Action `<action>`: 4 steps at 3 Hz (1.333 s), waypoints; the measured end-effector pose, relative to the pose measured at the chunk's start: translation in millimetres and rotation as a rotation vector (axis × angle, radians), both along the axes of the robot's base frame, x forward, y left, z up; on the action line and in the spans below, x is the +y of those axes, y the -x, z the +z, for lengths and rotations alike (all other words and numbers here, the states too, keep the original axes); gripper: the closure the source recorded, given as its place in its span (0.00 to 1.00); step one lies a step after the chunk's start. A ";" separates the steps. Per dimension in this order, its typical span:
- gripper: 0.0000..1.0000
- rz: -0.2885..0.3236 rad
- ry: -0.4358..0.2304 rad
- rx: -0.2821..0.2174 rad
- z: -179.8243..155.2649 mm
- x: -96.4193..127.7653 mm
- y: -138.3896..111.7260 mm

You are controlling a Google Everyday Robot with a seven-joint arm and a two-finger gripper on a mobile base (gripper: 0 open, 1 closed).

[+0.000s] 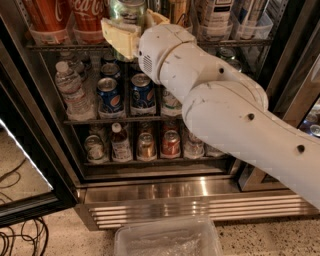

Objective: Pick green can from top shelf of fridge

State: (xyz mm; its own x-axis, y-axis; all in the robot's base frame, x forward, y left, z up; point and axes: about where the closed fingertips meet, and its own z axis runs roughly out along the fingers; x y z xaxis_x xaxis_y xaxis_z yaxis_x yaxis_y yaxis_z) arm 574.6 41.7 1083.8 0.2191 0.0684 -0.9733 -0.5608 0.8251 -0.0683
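The green can, light green and shiny with a silver lid, is at the front of the top shelf of the fridge, right of the red Coca-Cola cans. My gripper reaches in from the right on a thick white arm. Its pale yellow fingers sit on either side of the can and are closed on it. The can's lower part is hidden behind the left finger.
Below are racks with blue Pepsi cans, a water bottle and short cans. The fridge's open glass door stands at the left. A clear plastic bin and cables lie on the floor in front.
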 end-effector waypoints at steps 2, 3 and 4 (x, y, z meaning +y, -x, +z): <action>1.00 0.111 -0.007 0.088 -32.0 18.9 24.0; 1.00 0.188 -0.058 0.138 -47.6 34.4 55.2; 1.00 0.222 -0.074 0.188 -59.3 37.2 82.0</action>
State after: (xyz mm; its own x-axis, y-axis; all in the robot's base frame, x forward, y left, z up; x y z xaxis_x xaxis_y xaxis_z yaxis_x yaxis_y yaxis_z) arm 492.6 78.9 1024.5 0.0067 0.1669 -0.9860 -0.7255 0.6793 0.1100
